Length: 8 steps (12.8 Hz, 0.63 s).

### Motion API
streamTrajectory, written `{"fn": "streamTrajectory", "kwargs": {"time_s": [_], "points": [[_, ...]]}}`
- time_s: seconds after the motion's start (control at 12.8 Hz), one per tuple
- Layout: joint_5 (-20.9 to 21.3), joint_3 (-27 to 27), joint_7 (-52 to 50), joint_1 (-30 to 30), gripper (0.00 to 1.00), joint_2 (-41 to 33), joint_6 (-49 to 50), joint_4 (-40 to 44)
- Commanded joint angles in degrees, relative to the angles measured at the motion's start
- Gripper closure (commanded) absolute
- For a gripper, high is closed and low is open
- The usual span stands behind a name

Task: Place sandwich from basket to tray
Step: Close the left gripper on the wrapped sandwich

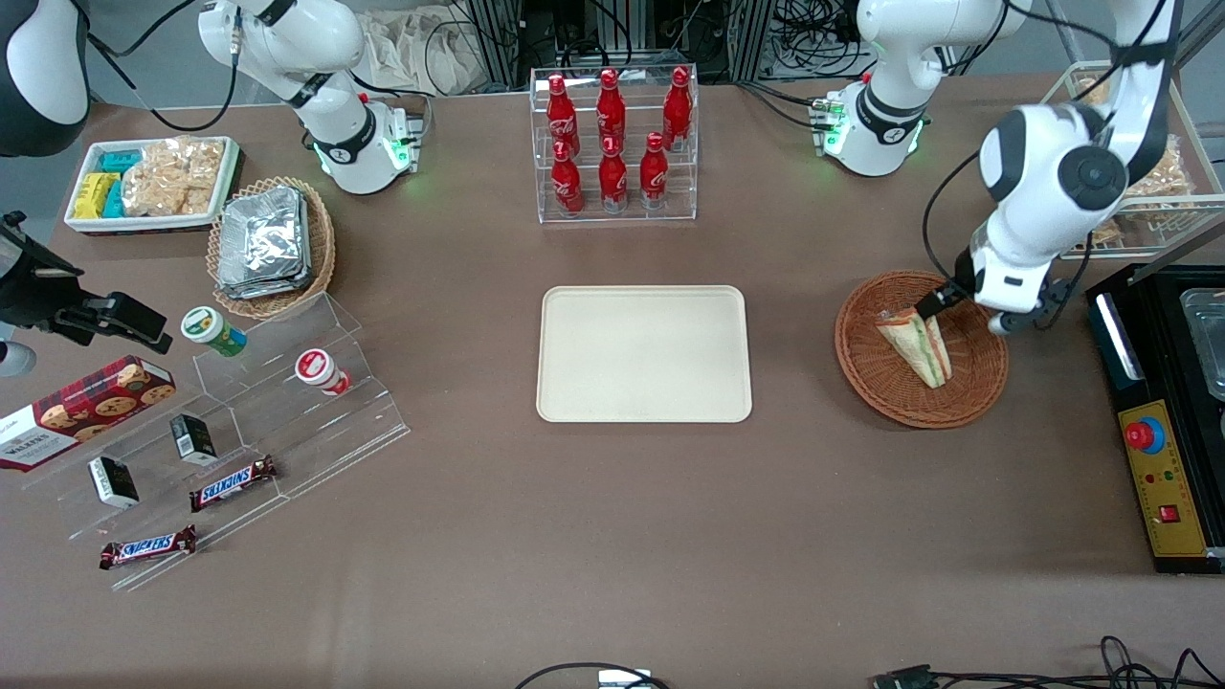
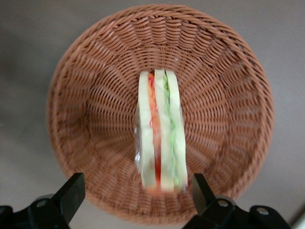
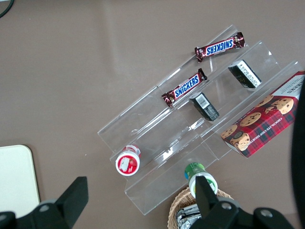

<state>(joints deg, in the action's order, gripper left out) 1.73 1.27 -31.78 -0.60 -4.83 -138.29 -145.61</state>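
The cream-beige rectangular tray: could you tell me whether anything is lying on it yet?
No, the cream-beige rectangular tray is bare; the wrapped triangular sandwich lies in the reddish-brown wicker basket, under the open pincer.

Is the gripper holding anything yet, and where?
Nothing held. The gripper hangs open above the basket, jaws either side of the sandwich, not touching.

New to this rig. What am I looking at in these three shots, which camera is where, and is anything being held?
Two white robot arms are bolted to a brown table. One picture looks down from the front; the other two come from cameras on each arm's wrist. The working arm's gripper hangs over a round wicker basket toward that arm's end of the table, fingers open, holding nothing. They straddle a wrapped sandwich standing on edge in the basket. A bare cream tray lies mid-table, with a rack of red bottles farther from the front camera. Snack bars and small boxes sit on clear steps toward the parked arm's end.
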Motion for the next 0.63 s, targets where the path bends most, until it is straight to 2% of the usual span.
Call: {"fn": "streamTrajectory", "kwargs": {"time_s": [0.0, 0.31, 0.39, 0.47, 0.55], "points": [[0.20, 0.13, -3.10, -0.10, 0.00, 6.13, -6.45, 0.06], [0.20, 0.22, -4.34, 0.34, 0.01, 10.10, -11.21, 0.33], [0.20, 0.22, -4.25, 0.43, 0.09, 10.19, -11.22, 0.33], [0.29, 0.22, -4.34, 0.60, 0.40, 10.10, -11.22, 0.15], [0.38, 0.39, -4.52, 1.04, 0.99, 10.02, -11.13, 0.15]]}}
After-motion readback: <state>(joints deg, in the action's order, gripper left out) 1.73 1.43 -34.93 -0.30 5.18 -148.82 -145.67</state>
